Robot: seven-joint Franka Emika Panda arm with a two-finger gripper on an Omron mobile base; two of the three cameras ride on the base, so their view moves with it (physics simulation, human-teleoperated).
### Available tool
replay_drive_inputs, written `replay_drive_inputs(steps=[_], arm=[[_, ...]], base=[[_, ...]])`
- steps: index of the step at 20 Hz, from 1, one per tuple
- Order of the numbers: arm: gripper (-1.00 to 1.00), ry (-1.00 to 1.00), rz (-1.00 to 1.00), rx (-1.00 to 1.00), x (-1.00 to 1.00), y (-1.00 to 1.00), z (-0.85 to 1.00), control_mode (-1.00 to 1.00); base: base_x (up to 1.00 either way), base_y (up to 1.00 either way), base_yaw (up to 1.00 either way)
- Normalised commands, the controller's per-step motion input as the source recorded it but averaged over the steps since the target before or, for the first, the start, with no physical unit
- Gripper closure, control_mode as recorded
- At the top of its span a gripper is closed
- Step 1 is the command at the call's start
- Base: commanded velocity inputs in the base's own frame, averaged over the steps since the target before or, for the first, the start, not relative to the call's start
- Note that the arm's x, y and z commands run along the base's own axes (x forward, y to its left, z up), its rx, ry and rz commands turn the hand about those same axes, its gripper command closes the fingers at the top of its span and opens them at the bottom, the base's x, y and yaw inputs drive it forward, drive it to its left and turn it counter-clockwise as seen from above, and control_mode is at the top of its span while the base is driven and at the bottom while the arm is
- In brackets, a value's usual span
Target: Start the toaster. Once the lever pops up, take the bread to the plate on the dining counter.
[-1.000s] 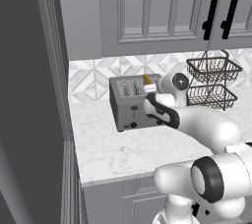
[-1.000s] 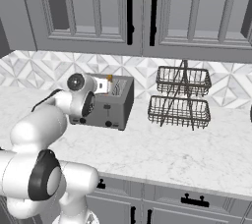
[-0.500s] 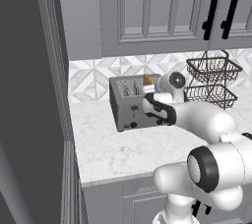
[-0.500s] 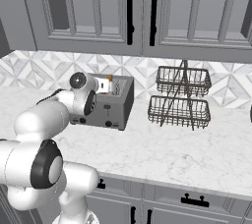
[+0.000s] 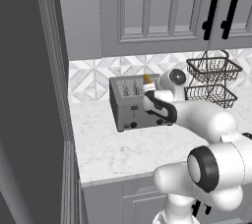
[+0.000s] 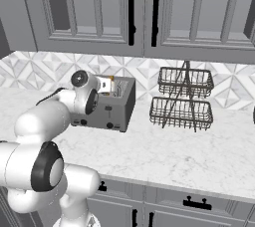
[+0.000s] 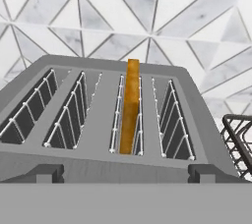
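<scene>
Against the tiled back wall, on the marble countertop [image 5: 123,144], the toaster [image 5: 135,101] sits with its four slots running front to back. Upright in the third slot from the left in the hand view stands the bread [image 7: 130,105], edge-on, its long axis vertical and its top clear of the slot. Near the toaster's front top edge, the fingers [image 7: 39,173] are spread wide, holding nothing.

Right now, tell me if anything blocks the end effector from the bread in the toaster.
Nothing visible does. The bread stands upright in a slot of the toaster, its top edge above the slot, and the open end effector faces it with clear space between.
</scene>
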Motion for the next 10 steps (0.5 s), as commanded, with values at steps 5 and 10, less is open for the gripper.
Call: replay_drive_inputs(steps=[5,10], arm=[[-1.0,0.0,0.0,0.0,0.05,0.0,0.0,-1.0],[-1.0,0.0,0.0,0.0,0.18,0.0,0.0,-1.0]], base=[[0.0,0.0,0.0],[0.0,0.0,0.0]])
